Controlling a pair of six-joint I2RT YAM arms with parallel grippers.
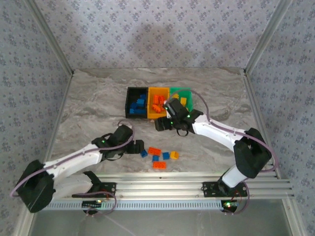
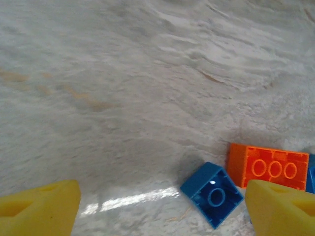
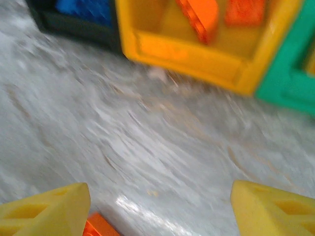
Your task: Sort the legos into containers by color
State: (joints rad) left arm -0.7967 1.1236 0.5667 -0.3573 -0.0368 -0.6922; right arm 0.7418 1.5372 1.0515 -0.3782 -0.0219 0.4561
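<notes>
Several loose legos lie on the table near the front: a blue brick (image 1: 143, 153), orange bricks (image 1: 154, 151) (image 1: 159, 164), more blue ones (image 1: 166, 156) and a yellow one (image 1: 174, 155). My left gripper (image 1: 138, 147) stands open just left of them. In the left wrist view the blue brick (image 2: 212, 194) lies tipped over, hollow side showing, near the right fingertip (image 2: 280, 209), with an orange brick (image 2: 268, 166) behind it. My right gripper (image 1: 161, 124) hangs open and empty in front of the joined black bin (image 1: 130, 104), yellow-orange bin (image 1: 150, 114) and green bin (image 1: 189, 93), which hold sorted bricks.
The right wrist view is blurred; it looks at the yellow-orange bin's front wall (image 3: 197, 54), the black bin (image 3: 74, 24) to its left, the green bin (image 3: 290, 78) to its right, and an orange brick corner (image 3: 98, 227) low left. Metal frame posts edge the marble table (image 1: 88, 113).
</notes>
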